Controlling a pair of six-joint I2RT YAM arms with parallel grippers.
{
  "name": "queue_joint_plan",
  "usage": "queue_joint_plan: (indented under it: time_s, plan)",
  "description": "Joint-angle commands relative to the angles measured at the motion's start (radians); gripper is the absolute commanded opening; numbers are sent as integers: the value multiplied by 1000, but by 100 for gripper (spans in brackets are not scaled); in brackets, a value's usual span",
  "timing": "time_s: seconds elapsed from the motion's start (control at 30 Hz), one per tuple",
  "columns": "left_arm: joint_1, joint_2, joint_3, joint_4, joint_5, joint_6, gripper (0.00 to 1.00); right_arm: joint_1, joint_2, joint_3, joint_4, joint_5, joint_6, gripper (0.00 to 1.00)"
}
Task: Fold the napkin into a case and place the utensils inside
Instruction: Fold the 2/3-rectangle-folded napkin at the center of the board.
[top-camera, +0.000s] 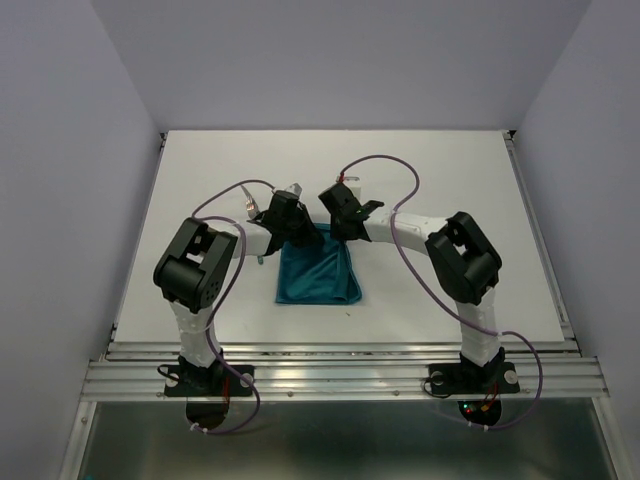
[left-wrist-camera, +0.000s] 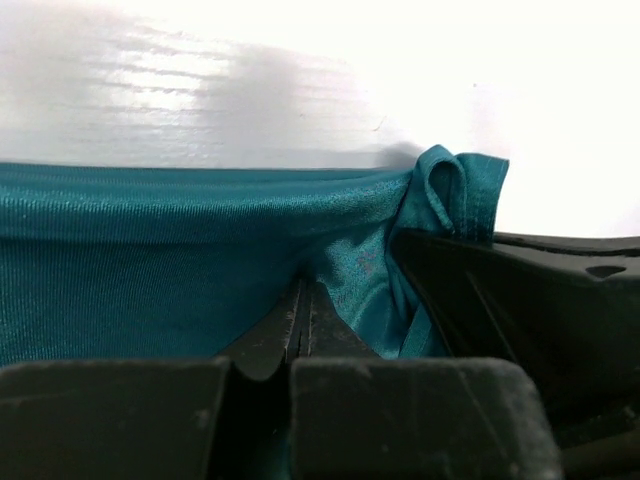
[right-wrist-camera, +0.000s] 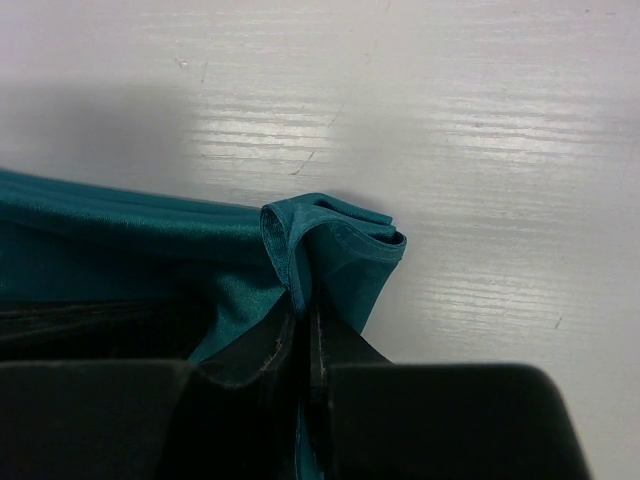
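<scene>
On the white table (top-camera: 200, 180), between plain grey walls, the teal napkin (top-camera: 318, 275) lies folded near the middle. The left claw (left-wrist-camera: 300, 322) and right claw (right-wrist-camera: 302, 310) each pinch its far edge.

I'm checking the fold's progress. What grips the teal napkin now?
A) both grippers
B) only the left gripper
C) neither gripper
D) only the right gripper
A: each wrist view shows cloth pinched between shut jaws, by the left gripper and the right gripper, holding the napkin.

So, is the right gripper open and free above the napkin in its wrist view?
No, the right gripper is shut on a bunched corner of the napkin.
</scene>
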Motion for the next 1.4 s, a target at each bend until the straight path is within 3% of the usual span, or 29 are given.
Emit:
queue_joint_plan:
  time_s: [0.0, 0.43, 0.6, 1.0, 1.37]
  plan:
    - [-1, 45, 24, -23, -6, 10, 0, -2, -43, 15, 32, -9, -5, 7]
    - [1, 43, 53, -32, -11, 5, 0, -2, 40, 109, -8, 3, -20, 11]
    - [-1, 37, 42, -35, -17, 5, 0, -2, 72, 149, -52, -5, -23, 30]
    - [-1, 22, 33, -35, -21, 7, 0, -2, -26, 99, -63, -17, -23, 53]
    - [-1, 26, 39, -35, -15, 7, 0, -2, -87, 60, -88, -20, -3, 52]
